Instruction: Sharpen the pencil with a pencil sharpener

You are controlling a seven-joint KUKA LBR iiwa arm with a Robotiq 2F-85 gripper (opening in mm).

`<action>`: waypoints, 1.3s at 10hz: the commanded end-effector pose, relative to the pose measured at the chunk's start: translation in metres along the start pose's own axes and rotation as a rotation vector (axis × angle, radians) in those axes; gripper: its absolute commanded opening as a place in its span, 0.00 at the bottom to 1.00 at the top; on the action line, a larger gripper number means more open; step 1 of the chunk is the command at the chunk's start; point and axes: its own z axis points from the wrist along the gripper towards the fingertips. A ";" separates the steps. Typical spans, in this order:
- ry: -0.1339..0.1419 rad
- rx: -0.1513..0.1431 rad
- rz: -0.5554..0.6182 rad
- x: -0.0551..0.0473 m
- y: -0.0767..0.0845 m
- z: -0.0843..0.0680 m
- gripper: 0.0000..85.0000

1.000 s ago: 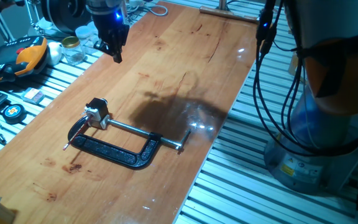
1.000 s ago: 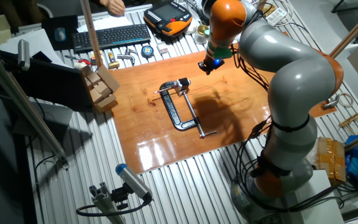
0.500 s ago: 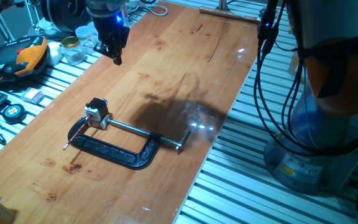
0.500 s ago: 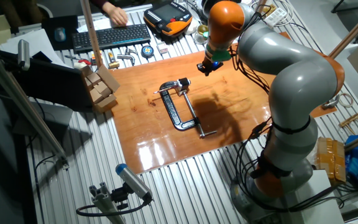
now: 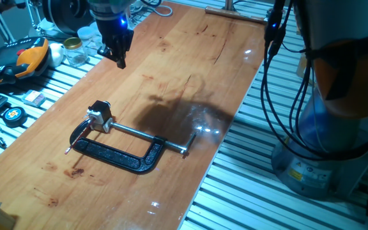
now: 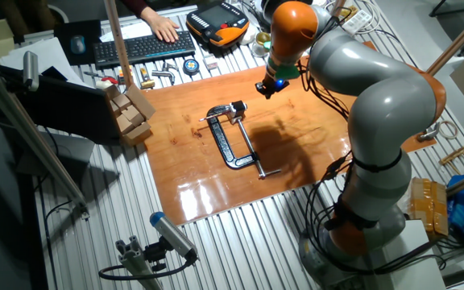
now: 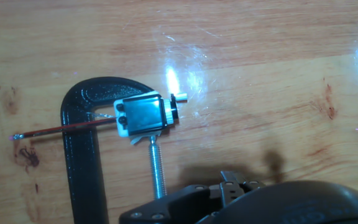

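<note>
The pencil sharpener (image 5: 99, 116) is a small block, black on top and silver below. It sits between the fixed end and the screw tip of a black C-clamp (image 5: 117, 154) on the wooden table. The pencil (image 5: 78, 140), thin and dark, lies with one end at the sharpener and points away across the clamp's frame. In the hand view the sharpener (image 7: 142, 116), pencil (image 7: 64, 129) and clamp (image 7: 82, 162) lie well below my gripper (image 7: 232, 182). My gripper (image 5: 121, 61) hovers above the table, almost over the clamp, fingers together and empty. The other fixed view shows gripper (image 6: 264, 87), sharpener (image 6: 237, 109) and pencil (image 6: 209, 118).
The clamp's silver screw rod (image 5: 149, 136) runs right from the sharpener. Off the table's left edge lie a glass jar (image 5: 75, 50), an orange pendant (image 5: 24, 57) and a tape measure (image 5: 13, 114). A keyboard (image 6: 143, 47) with a person's hand on it and wooden blocks (image 6: 131, 113) lie behind.
My gripper has barely shifted and stays above the table. The person's hand has moved along the keyboard. The pencil, sharpener and clamp have not moved.
</note>
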 end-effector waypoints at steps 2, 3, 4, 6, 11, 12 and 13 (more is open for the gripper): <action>-0.008 -0.014 0.002 0.000 -0.001 0.005 0.00; -0.014 -0.013 0.005 0.002 0.001 0.007 0.00; -0.019 -0.015 0.010 0.003 0.002 0.008 0.00; -0.023 -0.023 0.006 0.004 0.003 0.008 0.00; -0.017 -0.020 0.001 0.004 0.003 0.008 0.00; -0.017 -0.020 0.001 0.004 0.003 0.008 0.00; -0.017 -0.018 0.001 0.004 0.003 0.008 0.00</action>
